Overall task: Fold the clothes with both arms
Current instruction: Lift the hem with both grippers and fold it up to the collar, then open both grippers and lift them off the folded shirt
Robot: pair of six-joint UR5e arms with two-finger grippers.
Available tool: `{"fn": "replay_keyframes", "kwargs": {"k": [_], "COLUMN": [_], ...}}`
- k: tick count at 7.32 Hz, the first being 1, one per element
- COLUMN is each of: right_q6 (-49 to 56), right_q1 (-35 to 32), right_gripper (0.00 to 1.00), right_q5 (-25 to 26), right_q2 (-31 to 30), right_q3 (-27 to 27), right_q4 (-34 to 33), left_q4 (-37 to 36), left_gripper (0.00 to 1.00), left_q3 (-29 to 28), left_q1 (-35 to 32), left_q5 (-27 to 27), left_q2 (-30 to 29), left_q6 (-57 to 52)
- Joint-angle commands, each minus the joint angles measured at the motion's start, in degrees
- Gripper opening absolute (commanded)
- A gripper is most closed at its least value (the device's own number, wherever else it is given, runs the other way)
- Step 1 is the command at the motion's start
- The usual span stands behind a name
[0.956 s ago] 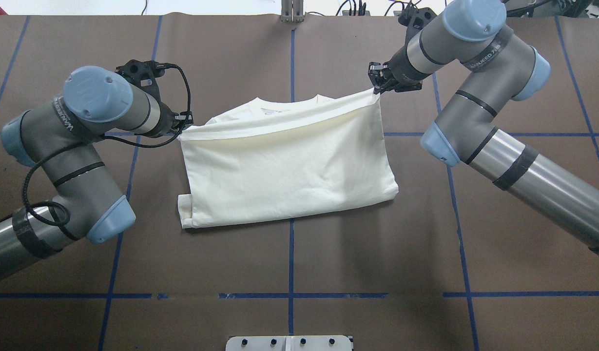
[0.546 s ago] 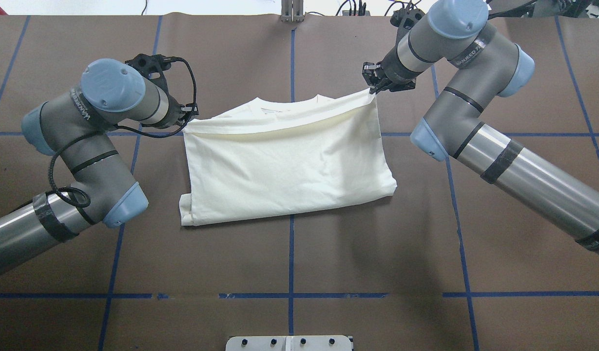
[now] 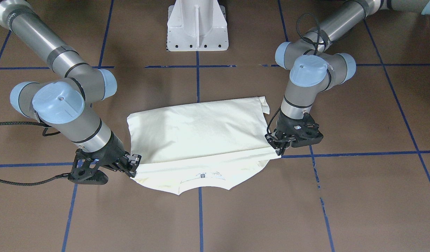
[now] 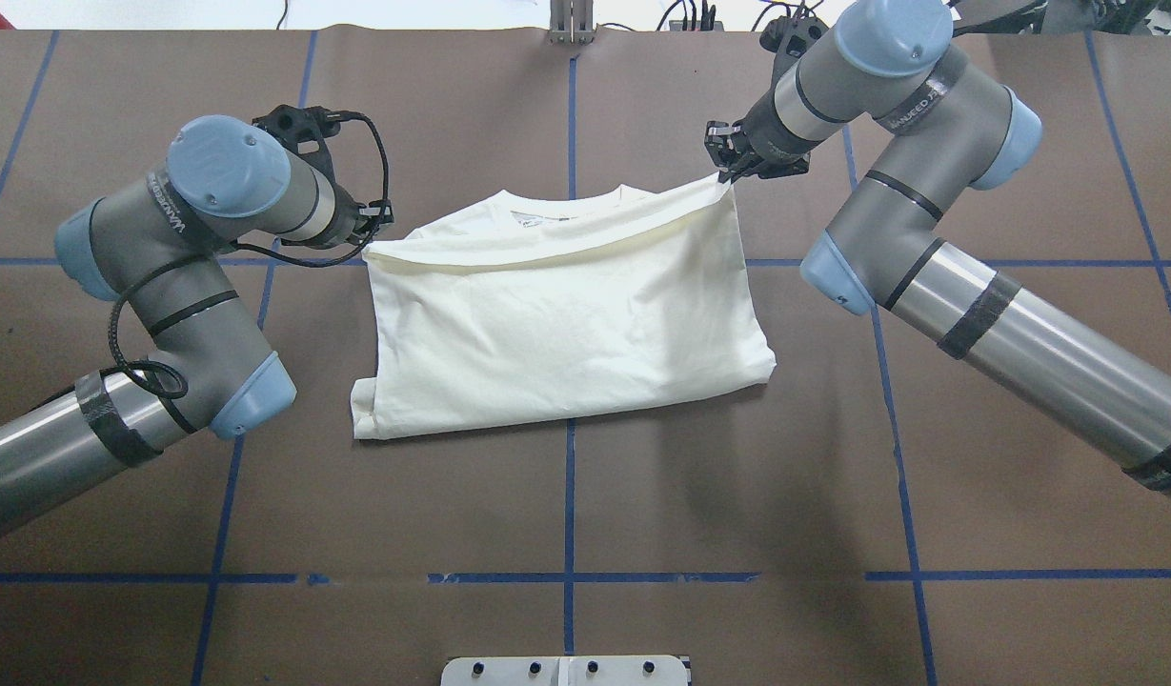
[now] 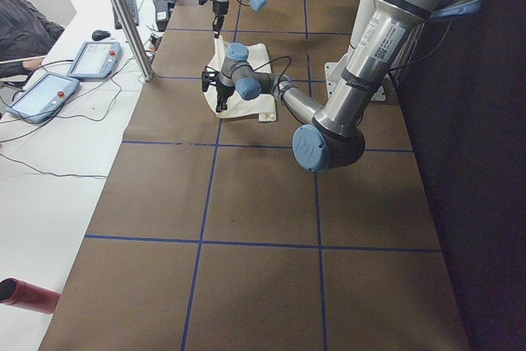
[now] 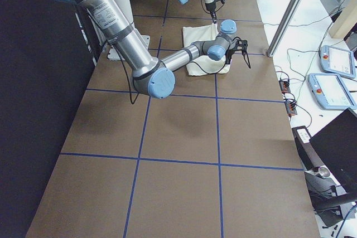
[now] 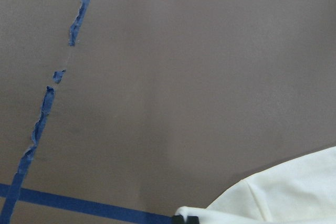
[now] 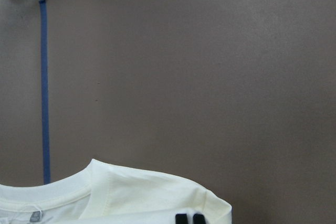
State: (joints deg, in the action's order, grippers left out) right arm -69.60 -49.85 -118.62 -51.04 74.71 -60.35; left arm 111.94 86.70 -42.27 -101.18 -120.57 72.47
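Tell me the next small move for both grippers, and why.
Probably lower both together and lay the held edge down. The left gripper is just starting to open at one corner and the right gripper is shut on the other corner of the shirt's folded-over edge. That edge sits just short of the collar and looks slightly raised, with a shadow under it.

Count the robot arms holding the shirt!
2. The left arm holds the T-shirt's folded edge at its left end; the right arm holds its right end. No others show.
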Motion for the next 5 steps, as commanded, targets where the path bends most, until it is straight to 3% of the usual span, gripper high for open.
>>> {"fn": "replay_keyframes", "kwargs": {"k": [1, 3, 5], "right_q6": [0.1, 0.0, -0.2], "right_q1": [0.3, 0.5, 3.9], "right_gripper": [1.0, 1.0, 1.0], "right_q5": [-0.1, -0.6, -0.1], "right_q2": [-0.4, -2.7, -7.6], "right_q3": [0.3, 1.9, 7.6], "right_q4": [0.1, 4.2, 4.2], "left_q4": [-0.1, 1.7, 1.2], "left_gripper": [1.0, 1.0, 1.0], "left_q3": [0.3, 0.3, 1.0], "left_q1": [-0.1, -0.3, -1.3], "left_q5": [-0.1, 0.1, -0.1], "left_q2": [0.0, 0.4, 0.9], "left_q6": [-0.1, -0.1, -1.9]}}
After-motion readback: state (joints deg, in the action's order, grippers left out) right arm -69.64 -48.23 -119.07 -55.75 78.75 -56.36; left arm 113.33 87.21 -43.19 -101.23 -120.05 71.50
